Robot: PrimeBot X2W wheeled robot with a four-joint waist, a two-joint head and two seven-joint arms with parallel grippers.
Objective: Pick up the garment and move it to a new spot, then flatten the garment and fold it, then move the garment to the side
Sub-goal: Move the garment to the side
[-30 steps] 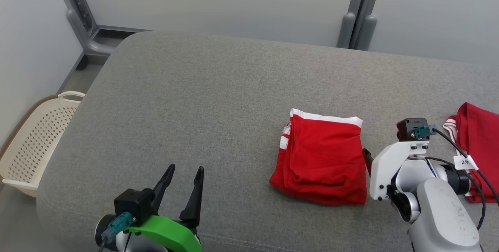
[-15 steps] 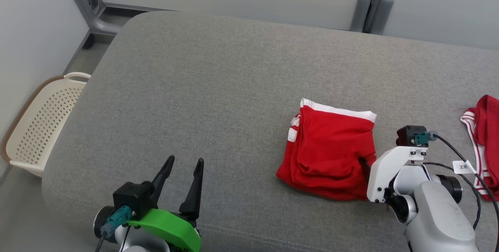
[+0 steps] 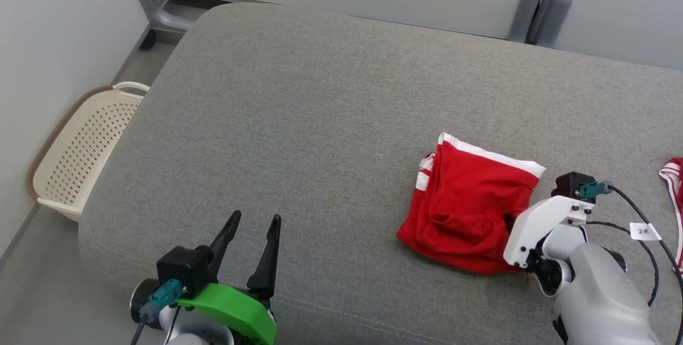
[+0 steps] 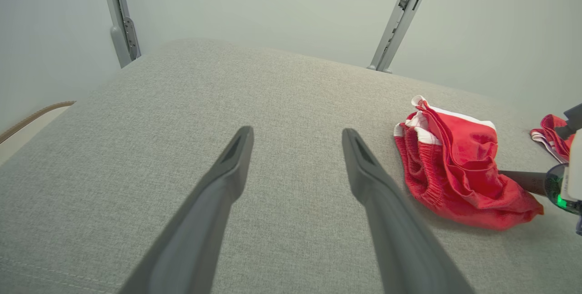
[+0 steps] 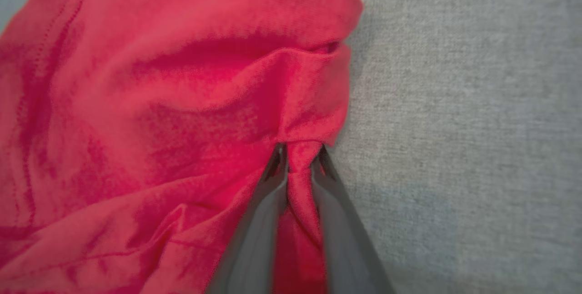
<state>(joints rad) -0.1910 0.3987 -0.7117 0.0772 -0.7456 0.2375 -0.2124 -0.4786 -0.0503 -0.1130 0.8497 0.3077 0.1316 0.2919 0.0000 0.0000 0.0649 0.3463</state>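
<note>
The folded garment (image 3: 469, 201) lies front-right on the cushion (image 3: 299, 121), its white waistband facing the far edge, slightly skewed. The right tool (image 5: 298, 153) pinches its right edge. The left tool (image 3: 255, 217) is spread open, with broad cushion to the garment's left.

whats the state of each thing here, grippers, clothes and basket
red folded garment with white waistband: lying on the grey fabric cushion, rumpled at its pinched edge
right gripper: shut on a fold of that garment
left gripper: open, holding nothing
second red garment with white stripes: crumpled, untouched, partly out of frame
cream perforated plastic basket: upright on the floor beside the cushion
</note>
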